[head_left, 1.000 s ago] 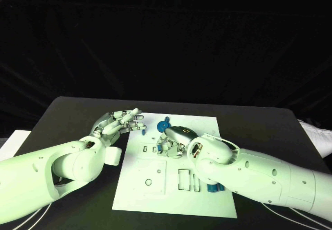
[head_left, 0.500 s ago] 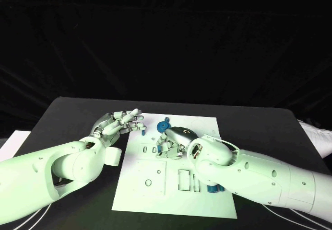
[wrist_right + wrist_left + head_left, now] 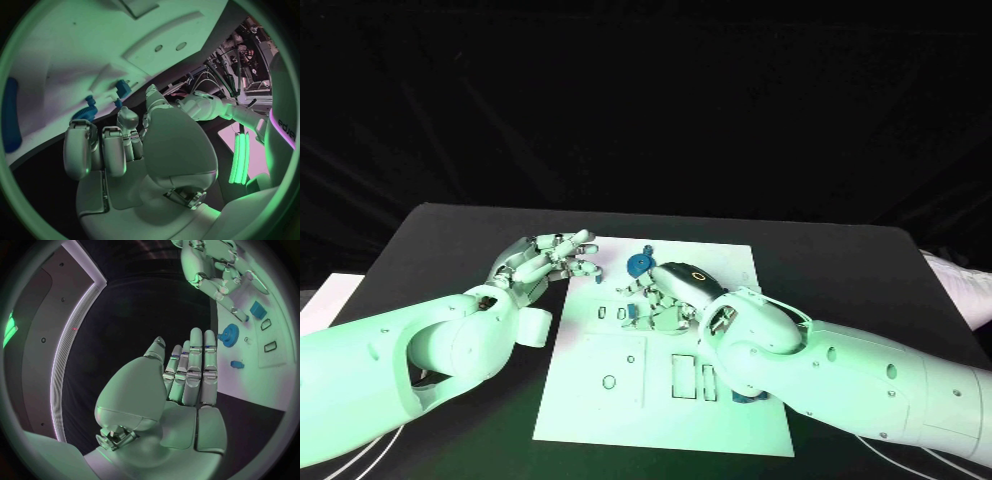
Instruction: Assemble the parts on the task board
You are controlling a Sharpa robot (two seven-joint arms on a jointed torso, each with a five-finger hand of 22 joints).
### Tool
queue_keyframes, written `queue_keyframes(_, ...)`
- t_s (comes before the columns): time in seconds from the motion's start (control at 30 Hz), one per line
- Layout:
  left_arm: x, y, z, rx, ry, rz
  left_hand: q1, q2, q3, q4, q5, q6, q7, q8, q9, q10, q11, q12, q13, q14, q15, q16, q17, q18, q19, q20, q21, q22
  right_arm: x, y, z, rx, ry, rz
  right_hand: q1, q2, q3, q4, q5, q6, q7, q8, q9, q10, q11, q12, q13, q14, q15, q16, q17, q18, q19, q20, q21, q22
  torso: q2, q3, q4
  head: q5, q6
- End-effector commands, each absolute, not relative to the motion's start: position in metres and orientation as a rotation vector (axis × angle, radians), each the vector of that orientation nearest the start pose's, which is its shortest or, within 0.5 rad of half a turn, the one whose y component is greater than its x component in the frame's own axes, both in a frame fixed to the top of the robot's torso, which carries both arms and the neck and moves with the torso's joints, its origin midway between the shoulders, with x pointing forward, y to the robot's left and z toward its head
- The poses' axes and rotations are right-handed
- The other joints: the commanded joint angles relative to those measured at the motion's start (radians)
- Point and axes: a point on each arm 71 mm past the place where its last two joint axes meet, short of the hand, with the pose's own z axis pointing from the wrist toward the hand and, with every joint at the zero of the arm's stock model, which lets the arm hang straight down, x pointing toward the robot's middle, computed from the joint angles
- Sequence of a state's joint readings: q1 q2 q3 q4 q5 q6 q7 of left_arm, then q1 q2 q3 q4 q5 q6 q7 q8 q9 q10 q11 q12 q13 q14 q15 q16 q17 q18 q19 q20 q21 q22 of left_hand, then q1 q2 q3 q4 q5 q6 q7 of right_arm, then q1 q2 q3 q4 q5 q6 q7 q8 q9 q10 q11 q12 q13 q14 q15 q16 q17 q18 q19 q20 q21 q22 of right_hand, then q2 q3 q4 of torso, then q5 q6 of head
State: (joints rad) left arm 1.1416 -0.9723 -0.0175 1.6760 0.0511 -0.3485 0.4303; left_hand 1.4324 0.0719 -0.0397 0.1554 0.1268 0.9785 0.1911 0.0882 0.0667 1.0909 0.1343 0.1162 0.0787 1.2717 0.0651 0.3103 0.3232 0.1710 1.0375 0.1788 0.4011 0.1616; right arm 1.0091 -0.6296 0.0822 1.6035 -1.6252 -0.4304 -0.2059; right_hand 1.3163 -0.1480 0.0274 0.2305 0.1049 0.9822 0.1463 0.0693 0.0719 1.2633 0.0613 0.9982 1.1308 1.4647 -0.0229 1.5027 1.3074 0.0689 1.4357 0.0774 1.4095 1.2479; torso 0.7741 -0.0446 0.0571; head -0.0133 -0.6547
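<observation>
From where I stand the job looks barely under way, or at most partly done. Nearest to the robot, just beside the right forearm, a few blue parts (image 3: 744, 392) lie loose on the white board (image 3: 603, 415), close to a pair of oblong slots (image 3: 685, 374) that I judge to be unfilled. So those pieces are left to seat, and I cannot say from here which slot takes which.

Further out, the right hand (image 3: 658, 297) is low over the middle of the board, fingers curled down towards it. A small blue part (image 3: 635, 312) sits just under its fingertips. In the right wrist view a blue piece (image 3: 121, 90) shows right at the fingertips (image 3: 127, 118), but I cannot tell whether the hand has hold of it or merely touches it.

The left hand (image 3: 542, 258) hovers over the board's edge on its own side, holding nothing, its fingers straight and lying close alongside each other in the left wrist view (image 3: 190, 371).

Just beyond the right hand, near the board's far edge, a blue gear (image 3: 639, 264) sits on the board, toothed and round with a dark centre; whether it is on a peg I cannot tell. The left wrist view also shows a little blue stub (image 3: 237, 364) close to the gear.
</observation>
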Motion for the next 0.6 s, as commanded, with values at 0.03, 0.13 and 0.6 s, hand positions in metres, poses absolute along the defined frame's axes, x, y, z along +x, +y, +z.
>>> queue_keyframes(0.03,0.454,0.226,-0.189,-1.108,1.531,-1.508,-0.013,-0.011,-0.003,-0.005,0.006,0.02,-0.008,-0.005,0.002,0.057,-0.021,0.019,0.012,0.099,-0.026,0.078,0.059,0.014,0.07,-0.027,0.053,0.025,0.427,-0.077,-0.183,-0.206,1.391,1.104,0.019,0.004,-0.006,0.007,0.013,-0.009,0.001,0.006,-0.002,-0.001,0.0,0.01,0.005,0.083,0.006,0.001,0.17,-0.004,0.001,0.008,-0.002,0.0,-0.007,0.003,-0.0042,0.003,0.0)
queue_keyframes(0.13,0.454,0.225,-0.194,-1.043,1.645,-1.437,-0.027,-0.016,-0.003,0.009,0.007,0.057,-0.029,0.004,0.007,0.133,-0.055,0.05,0.043,0.193,-0.057,0.351,0.296,0.01,0.153,-0.063,0.146,0.077,0.424,-0.087,-0.173,-0.205,1.388,1.167,0.022,0.005,-0.01,0.009,0.015,-0.011,0.002,0.006,-0.002,0.002,0.0,0.017,0.01,0.083,0.007,0.0,0.169,-0.004,0.001,0.009,-0.002,0.0,-0.013,0.0062,-0.0063,0.009,0.001)
queue_keyframes(0.6,0.473,0.214,-0.184,-0.519,2.196,-0.756,-0.171,-0.035,-0.111,0.127,0.002,0.117,-0.114,0.196,0.143,0.188,-0.125,0.876,0.818,0.297,-0.122,1.256,1.242,-0.068,0.326,-0.128,0.82,0.821,0.463,-0.2,-0.119,0.184,1.454,1.143,0.053,0.049,-0.023,0.005,0.056,0.0,-0.002,0.019,0.001,-0.014,-0.004,-0.002,-0.013,0.069,0.004,-0.042,0.117,0.007,-0.023,0.007,-0.034,-0.054,-0.061,0.022,-0.0252,0.027,-0.014)
